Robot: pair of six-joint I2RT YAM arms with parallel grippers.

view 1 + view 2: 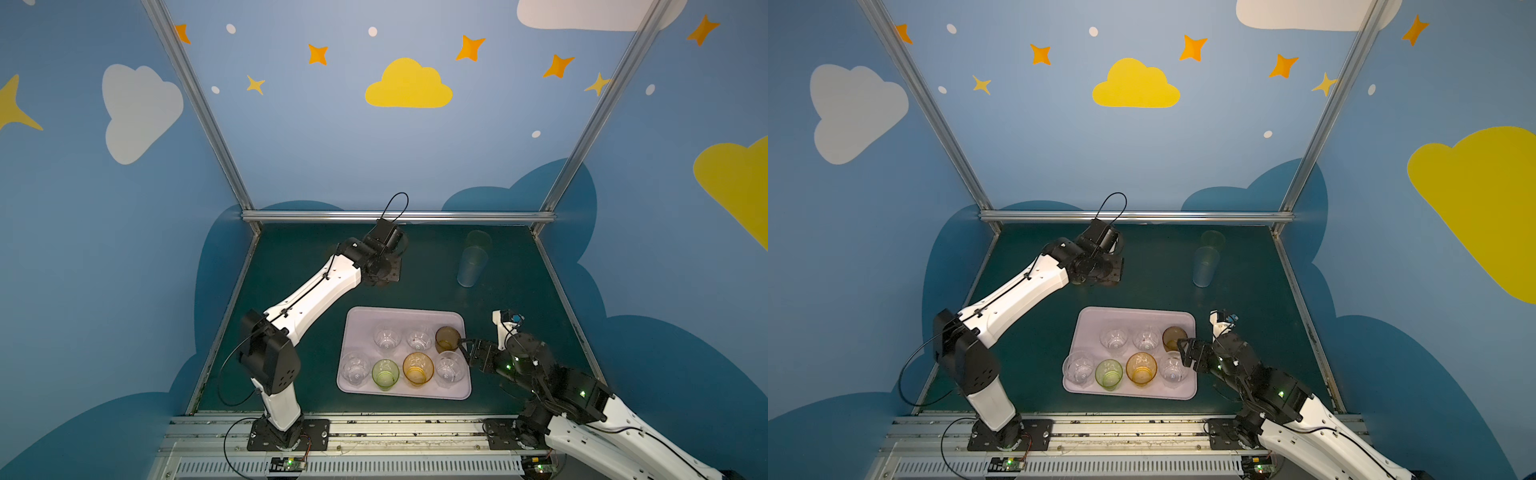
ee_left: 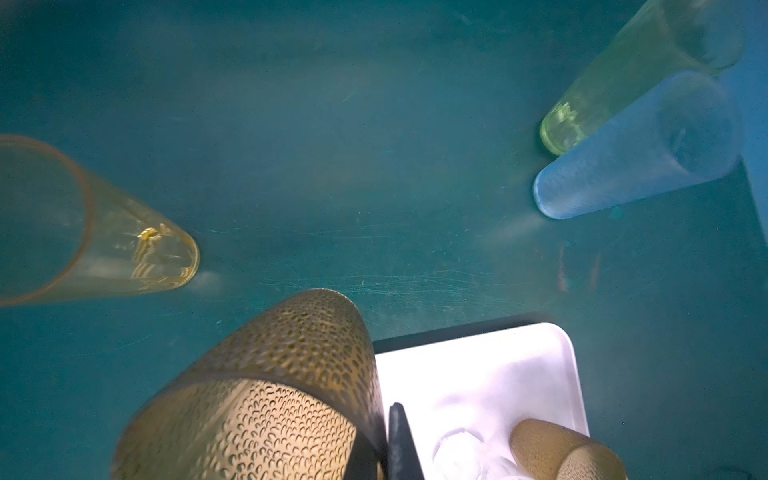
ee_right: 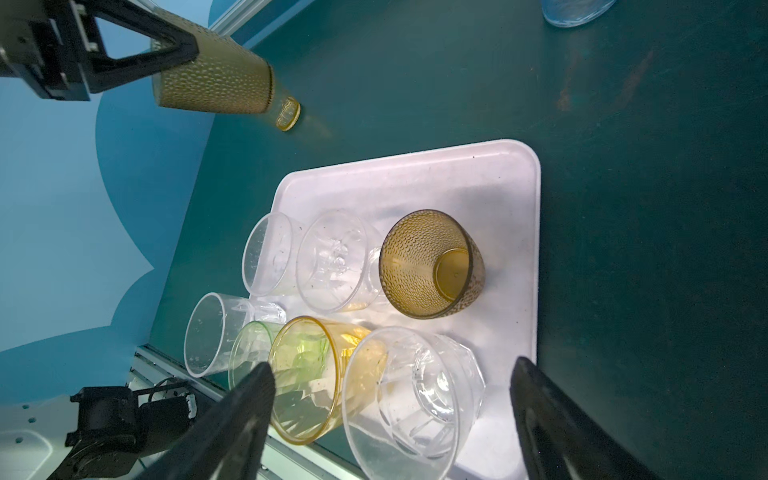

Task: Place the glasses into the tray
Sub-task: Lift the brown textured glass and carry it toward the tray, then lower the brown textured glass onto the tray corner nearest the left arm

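Tray (image 1: 399, 320): flat pale lilac plastic, rounded corners, low rim, mid-counter toward the front edge. Seven short glasses stand in it. Back row: clear glass (image 1: 386, 337), clear glass (image 1: 418, 338), both faceted, then brown dimpled glass (image 1: 447, 338) at the right. Front row: clear glass (image 1: 356, 370), green glass (image 1: 385, 372), amber glass (image 1: 418, 368), clear glass (image 1: 450, 368).

Second brown glass (image 3: 212, 79), same dimpled texture, is pinched at its rim by the left claw (image 3: 189, 48) beyond the tray's back left corner, near the tall yellow tumbler (image 3: 286, 112). Tall pale blue tumbler (image 1: 471, 266) and green tumbler (image 1: 478, 239) stand near the back right corner.

Right claw (image 3: 392, 370) is spread wide, gripping nothing, at the tray's right edge. Counter (image 1: 436, 266): dark teal, scuffed.
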